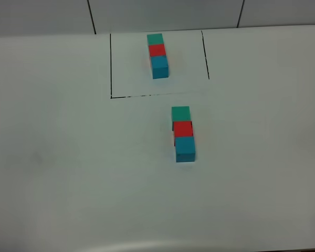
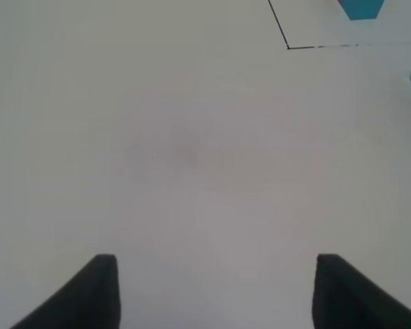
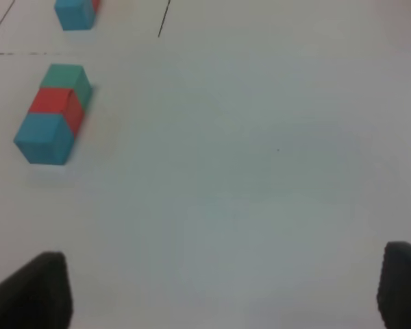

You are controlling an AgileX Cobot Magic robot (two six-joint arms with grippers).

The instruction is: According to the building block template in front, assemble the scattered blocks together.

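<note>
The building block template (image 1: 158,55), a joined green, red and blue row, sits inside a thin black drawn rectangle (image 1: 111,68) at the back. In front of it the scattered blocks touch in one line: green (image 1: 180,113), red (image 1: 182,128), blue (image 1: 185,148). The right wrist view shows the same line, green (image 3: 67,77), red (image 3: 55,103), blue (image 3: 44,137), far from my right gripper (image 3: 222,288), which is open and empty. My left gripper (image 2: 216,291) is open over bare table, well away from the blocks. Neither arm appears in the exterior high view.
The white table (image 1: 68,173) spreads out on all sides of the blocks. A corner of the black rectangle (image 2: 288,46) and the template's blue end (image 2: 362,8) show in the left wrist view. A tiled wall (image 1: 163,13) rises behind the table.
</note>
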